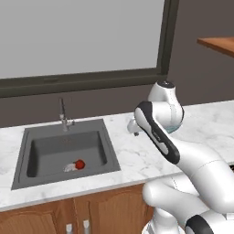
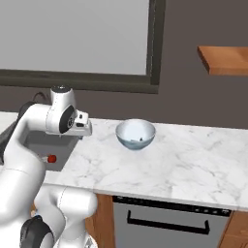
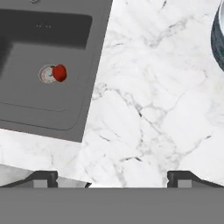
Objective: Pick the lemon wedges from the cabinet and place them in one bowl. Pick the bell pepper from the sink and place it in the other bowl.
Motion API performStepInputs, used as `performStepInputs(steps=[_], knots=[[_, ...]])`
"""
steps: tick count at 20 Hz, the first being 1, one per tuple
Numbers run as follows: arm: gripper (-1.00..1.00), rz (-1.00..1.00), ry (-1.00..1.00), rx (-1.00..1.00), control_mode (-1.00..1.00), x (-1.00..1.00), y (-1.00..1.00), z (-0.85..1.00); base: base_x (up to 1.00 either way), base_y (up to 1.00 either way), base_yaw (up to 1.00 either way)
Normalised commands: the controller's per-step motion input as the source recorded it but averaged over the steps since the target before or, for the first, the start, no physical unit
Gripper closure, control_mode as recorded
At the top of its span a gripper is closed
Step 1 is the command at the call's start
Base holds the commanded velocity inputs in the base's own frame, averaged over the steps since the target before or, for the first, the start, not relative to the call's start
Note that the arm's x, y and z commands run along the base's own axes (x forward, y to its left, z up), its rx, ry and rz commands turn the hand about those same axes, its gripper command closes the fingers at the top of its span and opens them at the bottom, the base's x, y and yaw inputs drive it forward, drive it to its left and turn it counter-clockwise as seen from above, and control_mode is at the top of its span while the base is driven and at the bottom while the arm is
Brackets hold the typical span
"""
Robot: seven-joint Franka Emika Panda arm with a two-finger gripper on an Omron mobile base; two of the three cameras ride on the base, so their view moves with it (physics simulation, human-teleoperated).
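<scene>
Midway, gripper [image 3: 112, 179] spread wide and empty above the marble counter [image 3: 144, 113].
Left to right: bell pepper [image 3: 59, 73] not yet picked, lying in the sink [image 3: 26, 109] against the drain [image 3: 46, 74]; one bowl [image 2: 135, 134] on the counter with small dark bits inside, possibly wedges, unclear; cabinet [image 2: 225, 59] shelf at far right.

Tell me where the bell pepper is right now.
The bell pepper lies on the sink floor, right beside the drain, toward the basin's front.
</scene>
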Motion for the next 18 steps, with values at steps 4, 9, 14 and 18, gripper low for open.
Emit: performStepInputs(steps=[4, 9, 14, 18], knots=[[-1.00, 0.00, 0.00, 0.00, 1.00, 0.00, 0.00, 0.00, 0.00, 0.82, 0.00], [-1.00, 0.00, 0.00, 0.00, 1.00, 0.00, 0.00, 0.00, 0.00, 0.82, -0.01], [-1.00, 0.00, 0.00, 0.00, 1.00, 0.00, 0.00, 0.00, 0.00, 0.61, -0.02], [-1.00, 0.00, 0.00, 0.00, 1.00, 0.00, 0.00, 0.00, 0.00, 0.23, -0.01]])
